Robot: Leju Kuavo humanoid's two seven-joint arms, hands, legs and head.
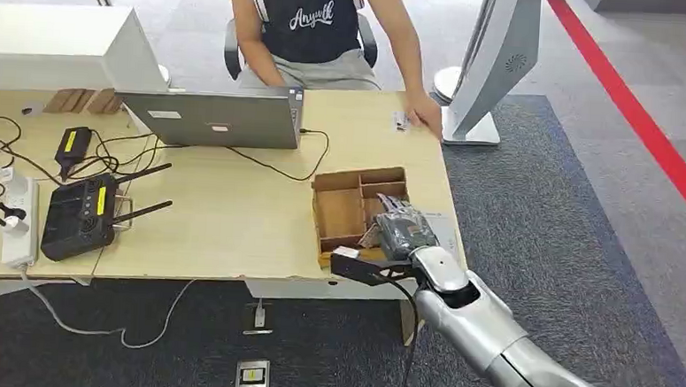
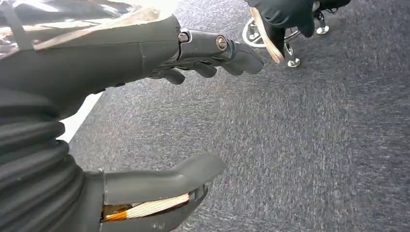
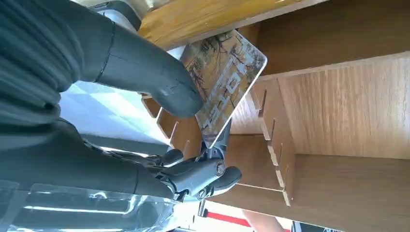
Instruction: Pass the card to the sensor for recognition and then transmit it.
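Note:
My right hand (image 1: 404,232) hangs over the near right part of the divided wooden box (image 1: 338,211) on the table. In the right wrist view it pinches a card (image 3: 227,82) with a brown printed picture between the thumb (image 3: 159,82) and the darker fingers (image 3: 212,176). The card stands tilted just above the box's compartments (image 3: 338,96). A flat white pad (image 1: 447,227) lies beside the box, partly under the hand. My left hand (image 2: 72,96) hangs over grey carpet, fingers apart, holding nothing.
A person sits at the table's far side, one hand (image 1: 425,114) resting by a small card-like object (image 1: 401,120). A laptop (image 1: 210,116), a black router (image 1: 81,215), a power strip (image 1: 19,221) and cables fill the left. A white stand (image 1: 493,59) rises at the far right corner.

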